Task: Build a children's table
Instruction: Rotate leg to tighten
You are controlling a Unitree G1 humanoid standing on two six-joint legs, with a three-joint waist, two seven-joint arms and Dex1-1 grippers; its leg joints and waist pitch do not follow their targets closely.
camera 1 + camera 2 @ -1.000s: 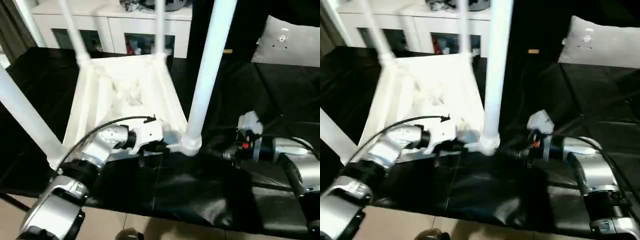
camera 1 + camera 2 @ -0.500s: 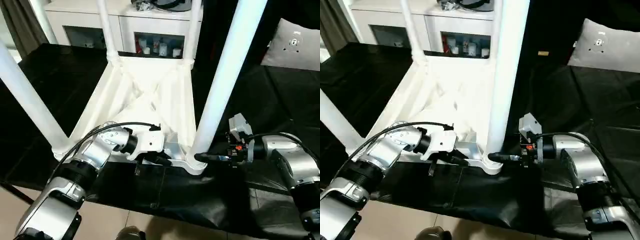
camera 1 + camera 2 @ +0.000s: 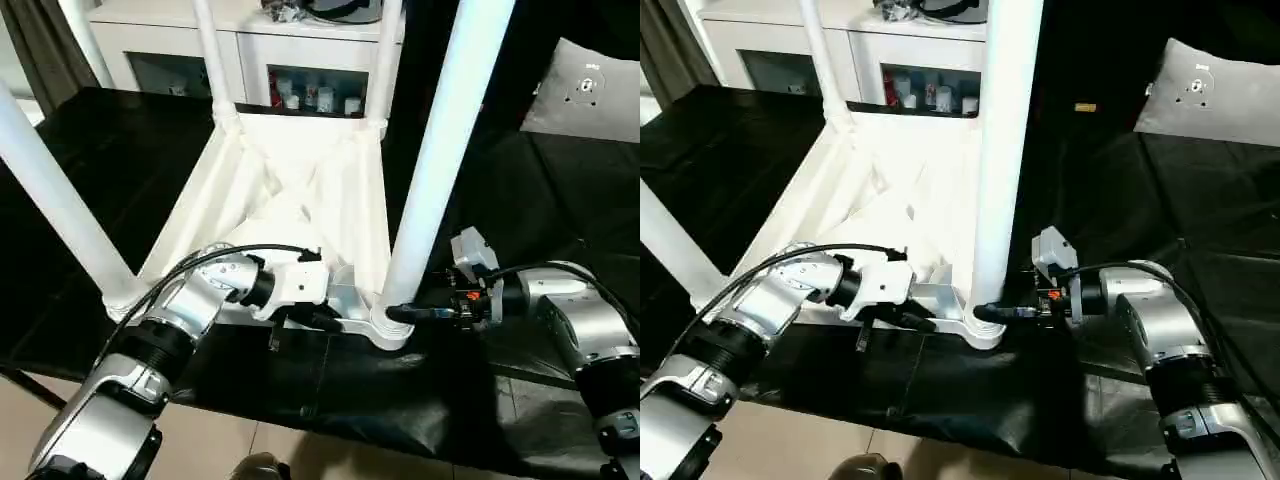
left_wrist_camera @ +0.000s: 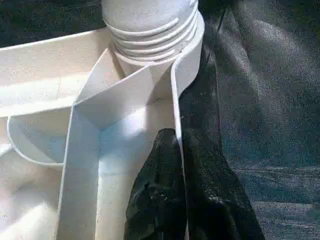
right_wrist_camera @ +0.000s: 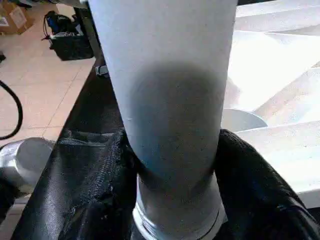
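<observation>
My bench (image 3: 400, 390) is draped in a creased black sheet (image 3: 970, 385). Directly on it, just ahead of my left pincer (image 3: 322, 321), the children's table (image 3: 290, 200) lies upside down, its ribbed underside facing up and its legs standing. Its near corner sits beside my right pincer (image 3: 400, 314), close to the bench's front edge. Beyond my right pincer, a grey cushion (image 3: 585, 95) lies well apart.

table (image 3: 890, 200) upside down | left pincer (image 3: 925, 322) pinching rim | right pincer (image 3: 990, 313) at leg (image 3: 1002, 150)
</observation>
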